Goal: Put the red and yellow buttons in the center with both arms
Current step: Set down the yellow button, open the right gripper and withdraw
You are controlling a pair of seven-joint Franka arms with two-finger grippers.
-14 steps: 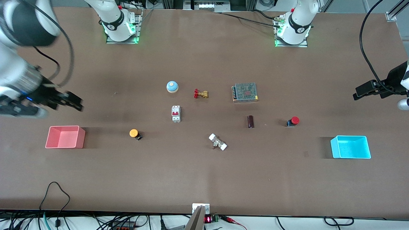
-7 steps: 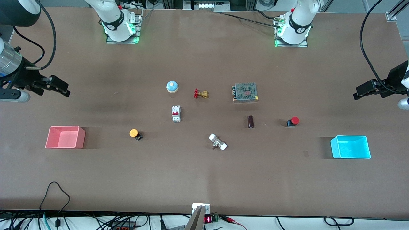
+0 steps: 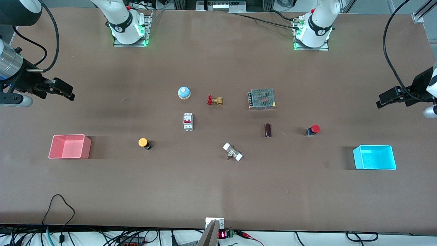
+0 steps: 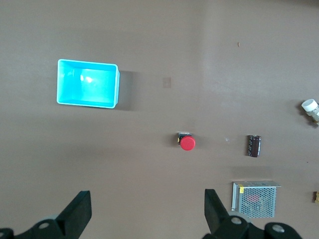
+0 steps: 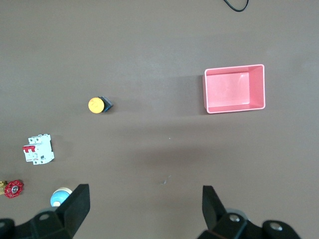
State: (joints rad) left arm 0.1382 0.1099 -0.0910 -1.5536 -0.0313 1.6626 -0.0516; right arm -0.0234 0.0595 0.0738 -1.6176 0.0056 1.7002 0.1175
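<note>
The red button (image 3: pixel 313 129) lies on the brown table toward the left arm's end; it also shows in the left wrist view (image 4: pixel 187 142). The yellow button (image 3: pixel 143 142) lies toward the right arm's end and shows in the right wrist view (image 5: pixel 98 105). The table's center (image 3: pixel 218 136) is brown and plain. My left gripper (image 3: pixel 380 102) is open and empty, high over the table's end near the blue bin. My right gripper (image 3: pixel 68 93) is open and empty, high over the table above the pink bin's end. Both hold nothing.
A pink bin (image 3: pixel 69 146) and a blue bin (image 3: pixel 375 157) stand at the table's two ends. Near the middle lie a blue dome bell (image 3: pixel 184 92), a brass valve (image 3: pixel 214 100), a circuit breaker (image 3: pixel 188 121), a power supply (image 3: pixel 262 98), a dark cylinder (image 3: pixel 268 130) and a white-capped fitting (image 3: pixel 232 152).
My right arm has swung up and back from over the pink bin's end, then settled. My left gripper has barely shifted. The buttons have not moved.
</note>
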